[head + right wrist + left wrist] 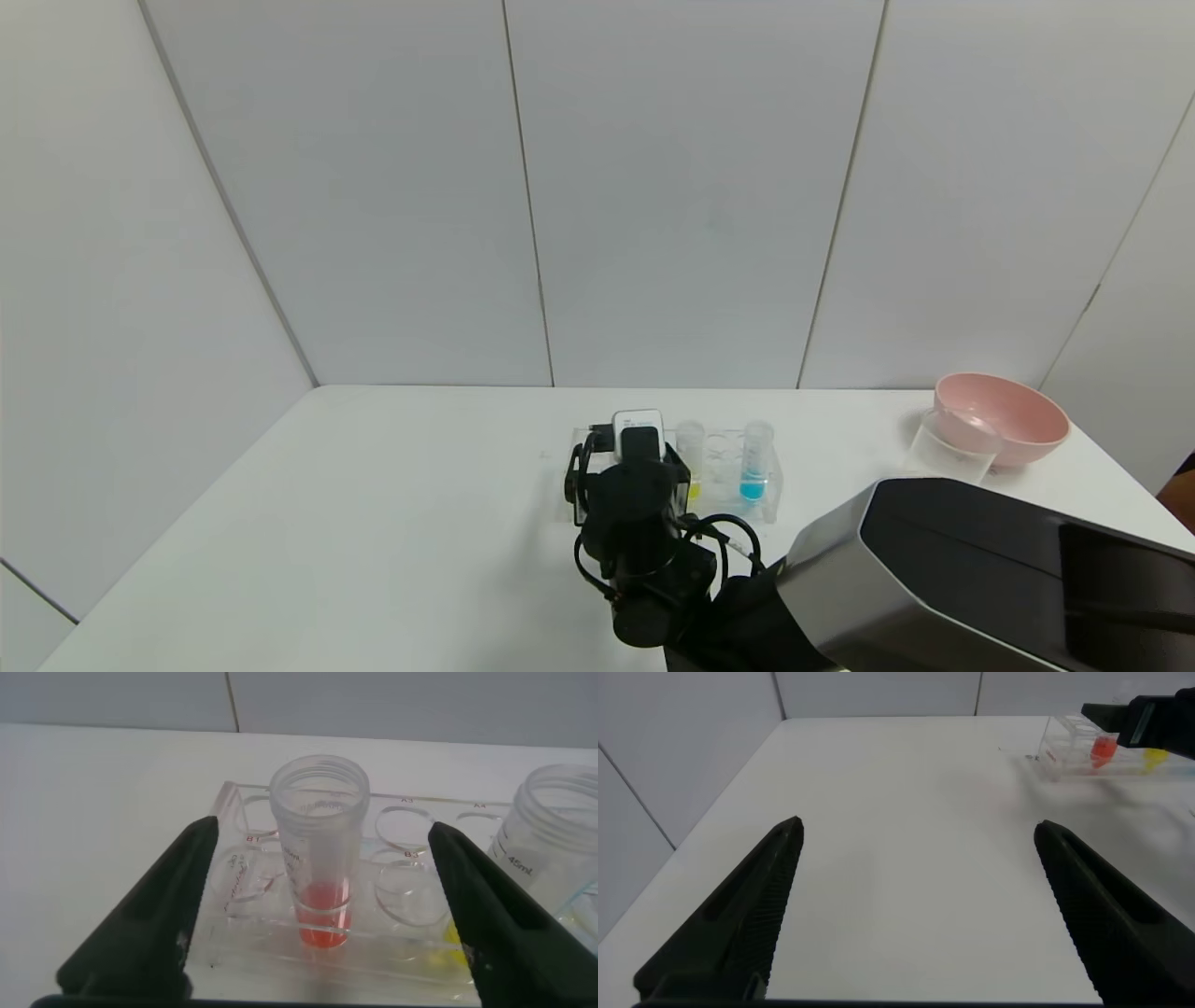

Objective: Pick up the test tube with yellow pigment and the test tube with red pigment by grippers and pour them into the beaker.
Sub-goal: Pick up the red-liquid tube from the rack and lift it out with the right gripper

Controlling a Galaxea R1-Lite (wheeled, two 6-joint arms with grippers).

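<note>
Red-pigment clear plastic test tube [318, 849] stands upright in its transparent rack [245, 917] between my right gripper's [322, 910] spread fingers, light but slippery I judge, so I should clasp below its rim.

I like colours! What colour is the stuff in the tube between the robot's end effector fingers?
Orange-red, at the bottom of the test tube with red pigment, best seen in the right wrist view.

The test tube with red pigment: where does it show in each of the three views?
Head view: not visible; the right gripper covers that end of the clear rack.
Left wrist view: the test tube with red pigment sits far off in the rack.
Right wrist view: central, upright in the rack, between open fingers.
Shared landmark: the rack.
</note>
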